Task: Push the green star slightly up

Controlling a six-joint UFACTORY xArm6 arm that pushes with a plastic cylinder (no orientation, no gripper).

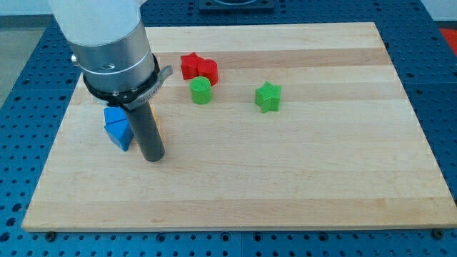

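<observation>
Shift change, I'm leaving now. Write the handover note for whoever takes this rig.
My tip rests on the board at the view's left, just right of the blue blocks, touching no block that I can tell.
The green star sits right of centre, far to the tip's right and above it, standing alone.
A green cylinder lies left of the star, with red blocks just above it.
Done: nothing visible yet.
Left: bring the tip below the star, then nudge it slightly toward the view's top.
</observation>
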